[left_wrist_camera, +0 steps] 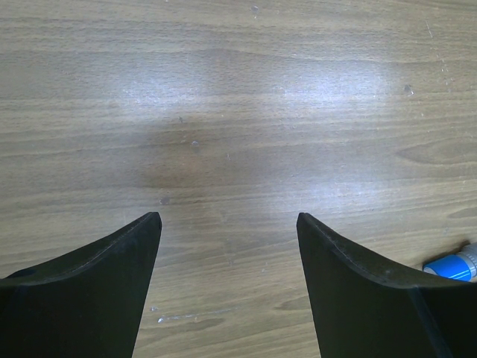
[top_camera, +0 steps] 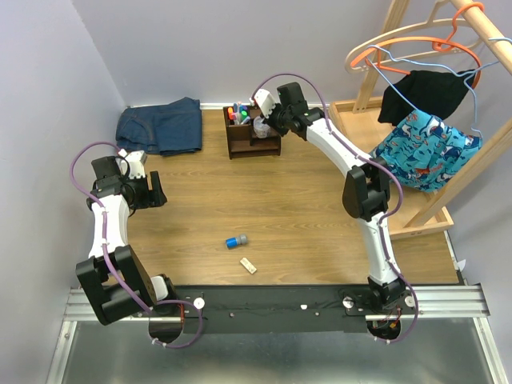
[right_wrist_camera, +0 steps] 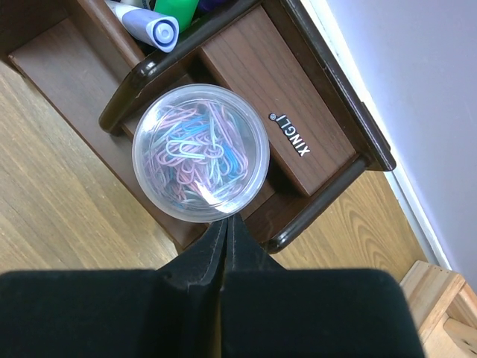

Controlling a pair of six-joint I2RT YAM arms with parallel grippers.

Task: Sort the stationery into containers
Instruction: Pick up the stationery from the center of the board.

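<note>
Far left, the left gripper point(left_wrist_camera: 227, 218) hangs wide open, holding nothing, above the light wooden table point(left_wrist_camera: 238, 112). Moving right, 2 items are not yet sorted: the short blue-grey cylinder point(top_camera: 237, 240) and the small beige block point(top_camera: 249, 265). Further right, slim colourful markers point(right_wrist_camera: 145, 26) stand in the dark brown wooden organiser point(right_wrist_camera: 253, 67). The right gripper point(right_wrist_camera: 223, 224), jaws nearly closed, seems to pinch the small clear round tub of paper clips point(right_wrist_camera: 200, 153) by its rim, over a low shelf.
</note>
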